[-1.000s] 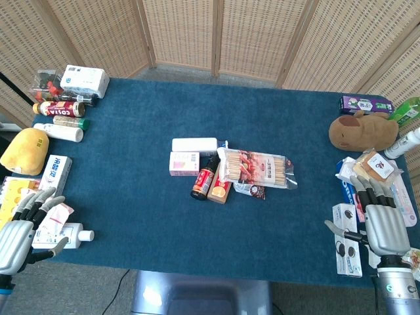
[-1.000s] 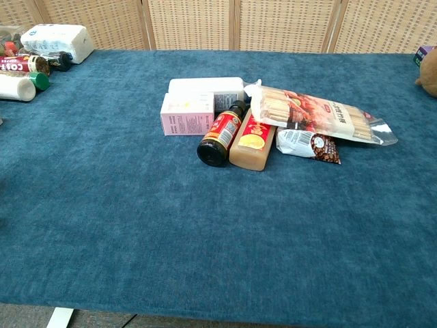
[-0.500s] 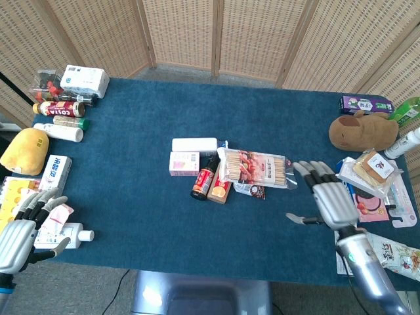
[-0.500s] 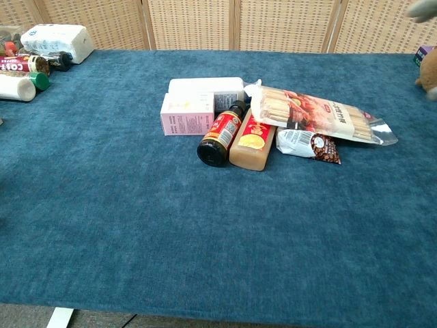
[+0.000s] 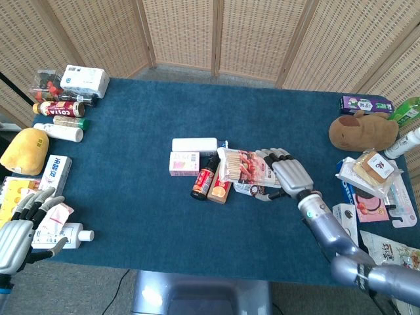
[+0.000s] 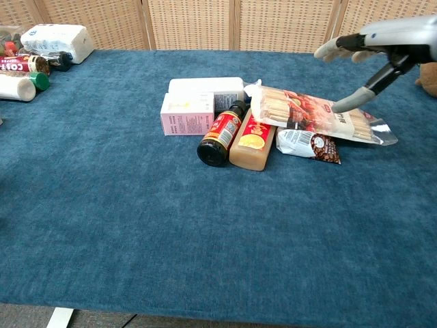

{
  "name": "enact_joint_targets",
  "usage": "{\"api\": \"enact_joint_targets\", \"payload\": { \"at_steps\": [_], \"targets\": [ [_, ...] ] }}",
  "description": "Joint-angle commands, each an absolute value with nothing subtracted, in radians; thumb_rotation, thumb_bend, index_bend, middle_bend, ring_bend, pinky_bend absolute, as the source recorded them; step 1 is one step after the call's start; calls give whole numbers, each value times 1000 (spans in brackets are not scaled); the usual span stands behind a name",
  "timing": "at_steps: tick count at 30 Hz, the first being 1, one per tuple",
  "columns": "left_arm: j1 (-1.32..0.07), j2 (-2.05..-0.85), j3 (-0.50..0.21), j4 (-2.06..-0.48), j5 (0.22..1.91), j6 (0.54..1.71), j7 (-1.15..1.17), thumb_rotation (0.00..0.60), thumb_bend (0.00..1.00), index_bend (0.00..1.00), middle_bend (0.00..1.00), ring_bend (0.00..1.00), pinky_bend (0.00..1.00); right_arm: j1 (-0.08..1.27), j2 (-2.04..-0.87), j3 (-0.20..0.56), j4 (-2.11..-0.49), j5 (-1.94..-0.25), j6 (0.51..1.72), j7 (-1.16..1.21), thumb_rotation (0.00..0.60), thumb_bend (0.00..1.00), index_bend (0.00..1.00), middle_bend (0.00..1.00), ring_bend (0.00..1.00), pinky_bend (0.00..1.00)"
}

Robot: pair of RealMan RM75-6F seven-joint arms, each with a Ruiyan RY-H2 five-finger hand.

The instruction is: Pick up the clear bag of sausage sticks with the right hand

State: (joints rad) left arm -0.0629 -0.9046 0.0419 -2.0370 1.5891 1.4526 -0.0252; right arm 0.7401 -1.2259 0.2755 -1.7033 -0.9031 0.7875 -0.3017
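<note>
The clear bag of sausage sticks (image 5: 244, 167) (image 6: 307, 113) lies flat at the table's middle, its middle resting over a small white-and-brown snack packet (image 6: 311, 145). My right hand (image 5: 287, 173) (image 6: 375, 49) hovers over the bag's right end, fingers spread and palm down; the chest view shows a gap between it and the bag, with one fingertip pointing down close to the wrapper. My left hand (image 5: 16, 233) stays open at the near left edge, holding nothing.
Against the bag's left side lie a dark sauce bottle (image 6: 220, 132), a tan bottle (image 6: 252, 141), a pink box (image 6: 186, 113) and a white bottle (image 6: 205, 85). A brown plush (image 5: 362, 130) and packets crowd the right edge; bottles and boxes line the left edge.
My right hand has swept from the near right edge leftwards and away from me, now over the bag's right end. Bag and left hand have not moved.
</note>
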Motion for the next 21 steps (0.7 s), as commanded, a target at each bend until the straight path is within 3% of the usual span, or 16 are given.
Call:
{"api": "enact_joint_targets", "payload": {
  "at_steps": [1,21],
  "targets": [
    [-62,-904,41,-2042,1589,1455,-20,600,319,176,48,0,0,798,-1285,282,-1612,-850,732,-291,445,124,0,0,0,0],
    [-46,-903,44,-2029,1599,1479,-54,600,231,175,33,0,0,889,-1436,209,-1386,-696,727,-301,437,125,0,0,0,0]
  ]
}}
